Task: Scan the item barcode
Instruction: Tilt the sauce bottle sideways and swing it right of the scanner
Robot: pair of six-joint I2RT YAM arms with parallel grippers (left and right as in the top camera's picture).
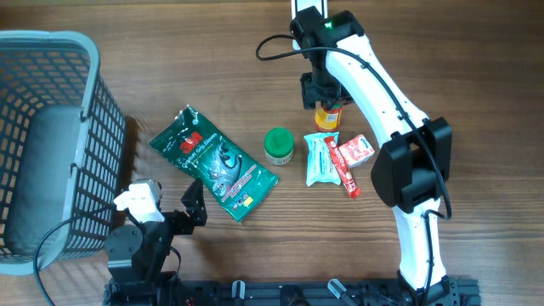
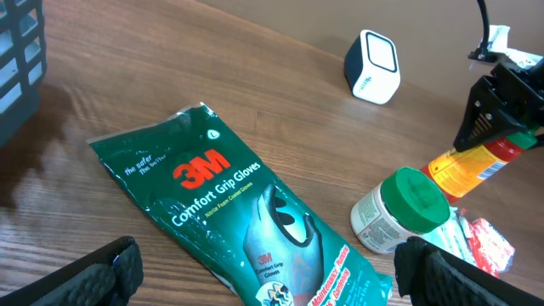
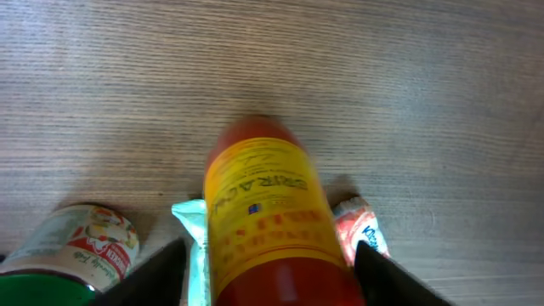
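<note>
**Stage of task: early.** No barcode is yet presented to the scanner (image 2: pixel 372 66), which stands on the tabletop (image 1: pixel 476 76) well beyond the green-lidded jar (image 1: pixel 278 145). The item being addressed, a red sauce bottle (image 3: pixel 270 217) with a yellow label, is found just beside the jar, on its far right side, and well apart from the scanner. Three steps are judged to be left: the bottle must be secured, carried to the scanner, and turned so that its code faces the window.

**Right claw** (image 3: pixel 270 276): set half-closed astride the bottle, with one finger on each flank. A thin strip seems to show at each side, so whether a grip is made cannot be told.

**Left claw** (image 2: pixel 276 272): spread fully, with nothing held or touched. It is poised just short of the glove packet (image 2: pixel 229 212), which lies on the near left side of the jar.
</note>
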